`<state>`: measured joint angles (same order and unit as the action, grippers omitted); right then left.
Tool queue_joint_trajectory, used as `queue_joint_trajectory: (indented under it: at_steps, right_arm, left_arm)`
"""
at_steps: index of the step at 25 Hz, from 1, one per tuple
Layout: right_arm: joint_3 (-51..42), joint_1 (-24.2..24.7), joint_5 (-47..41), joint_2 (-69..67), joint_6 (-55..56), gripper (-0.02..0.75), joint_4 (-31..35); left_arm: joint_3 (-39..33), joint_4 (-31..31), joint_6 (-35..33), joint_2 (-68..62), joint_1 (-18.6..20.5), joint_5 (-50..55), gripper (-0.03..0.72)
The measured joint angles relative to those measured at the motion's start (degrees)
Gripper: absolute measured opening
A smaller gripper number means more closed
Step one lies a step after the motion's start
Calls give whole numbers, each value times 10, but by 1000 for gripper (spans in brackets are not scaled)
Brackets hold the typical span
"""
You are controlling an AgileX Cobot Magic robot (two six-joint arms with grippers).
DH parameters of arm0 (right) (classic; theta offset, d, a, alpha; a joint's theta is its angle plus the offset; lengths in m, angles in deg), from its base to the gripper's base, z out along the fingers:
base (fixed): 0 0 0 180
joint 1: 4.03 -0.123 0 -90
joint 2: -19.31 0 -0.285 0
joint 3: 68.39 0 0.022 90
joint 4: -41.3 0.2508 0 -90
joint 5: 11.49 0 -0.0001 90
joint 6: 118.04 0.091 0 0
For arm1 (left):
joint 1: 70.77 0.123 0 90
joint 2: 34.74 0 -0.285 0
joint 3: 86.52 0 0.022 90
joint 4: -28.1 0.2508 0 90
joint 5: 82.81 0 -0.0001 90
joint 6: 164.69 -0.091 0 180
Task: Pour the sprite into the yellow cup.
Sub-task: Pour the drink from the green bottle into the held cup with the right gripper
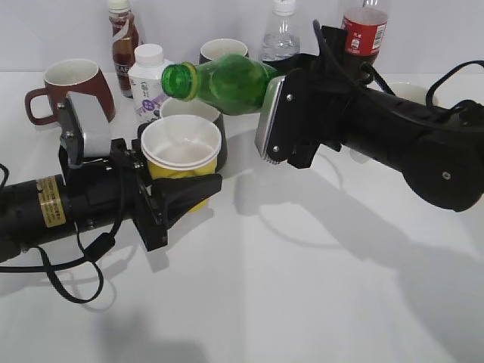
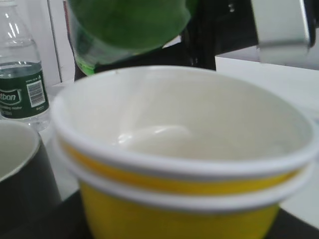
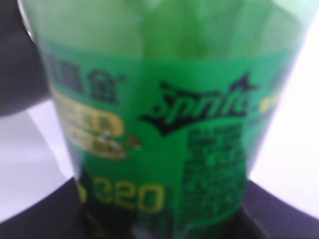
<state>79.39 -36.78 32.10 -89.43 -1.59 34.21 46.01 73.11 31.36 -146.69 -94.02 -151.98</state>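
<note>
Pouring step: Sprite bottle (image 1: 227, 82) clenched in right claw (image 1: 274, 121), tipped flat, mouth at 12 o'clock over yellow paper cup (image 1: 181, 151) clamped in left claw (image 1: 178, 189). Next: tilt steeper.

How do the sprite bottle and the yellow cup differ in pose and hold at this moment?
The sprite lies nearly horizontal, its capped neck pointing left above the cup; the yellow cup stands upright, mouth open. The sprite is translucent green, the cup yellow with a white inside. The right gripper clamps the sprite, the left gripper the cup. Both are held off the table.
</note>
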Motion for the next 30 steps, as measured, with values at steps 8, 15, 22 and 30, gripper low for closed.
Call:
queue_joint_trajectory:
  at_steps: [8, 15, 22, 30]
  right_arm:
    - [0, 0, -1, 0, -39, 363, 28]
    - [0, 0, -17, 0, -64, 363, 29]
    - [0, 0, -27, 0, -121, 359, 44]
    - [0, 0, -26, 0, -153, 359, 62]
  left_arm:
    - [0, 0, 0, 0, 0, 0, 421]
    - [0, -1, 0, 0, 0, 0, 421]
    - [0, -2, 0, 0, 0, 0, 421]
    - [-1, -2, 0, 0, 0, 0, 421]
